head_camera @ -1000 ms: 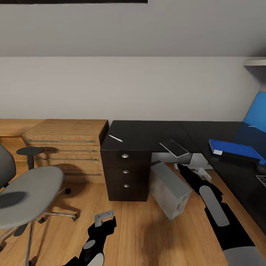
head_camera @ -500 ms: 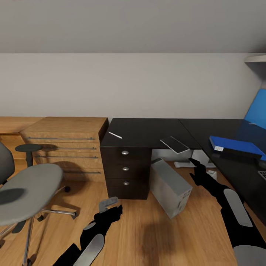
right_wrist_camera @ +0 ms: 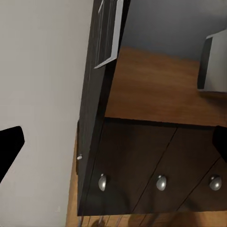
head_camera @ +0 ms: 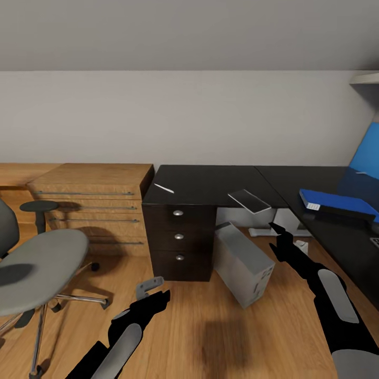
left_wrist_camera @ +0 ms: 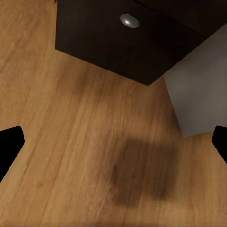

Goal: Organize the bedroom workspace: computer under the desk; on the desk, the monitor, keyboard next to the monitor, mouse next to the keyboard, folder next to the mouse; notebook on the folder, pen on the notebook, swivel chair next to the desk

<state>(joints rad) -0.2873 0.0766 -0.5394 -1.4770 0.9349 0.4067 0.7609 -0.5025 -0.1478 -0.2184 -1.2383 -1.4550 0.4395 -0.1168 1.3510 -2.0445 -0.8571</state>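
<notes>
The black desk (head_camera: 210, 181) runs along the wall and turns down the right side. A blue folder (head_camera: 337, 202) lies on its right wing. Over the desk's inner edge hangs a flat dark notebook (head_camera: 249, 200), and a thin white pen (head_camera: 164, 188) lies near the drawers (head_camera: 179, 237). The grey computer (head_camera: 243, 263) stands askew on the floor beside the drawers. At the left is the grey swivel chair (head_camera: 39, 263). My left gripper (head_camera: 152, 292) hangs open over the floor. My right gripper (head_camera: 276, 234) is open near the computer, below the desk's edge.
A wooden chest (head_camera: 92, 208) with bar handles stands left of the desk. A blue panel (head_camera: 366, 155) rises at the far right under a shelf (head_camera: 366, 79). Wood floor (head_camera: 210, 326) lies open between my arms. The left wrist view looks down on a drawer knob (left_wrist_camera: 129, 20) and the tower's side (left_wrist_camera: 201, 90).
The whole picture has shifted a little, so the camera moved. My left arm has stretched forward, showing more forearm. My right gripper has drawn slightly to the right, away from the tower.
</notes>
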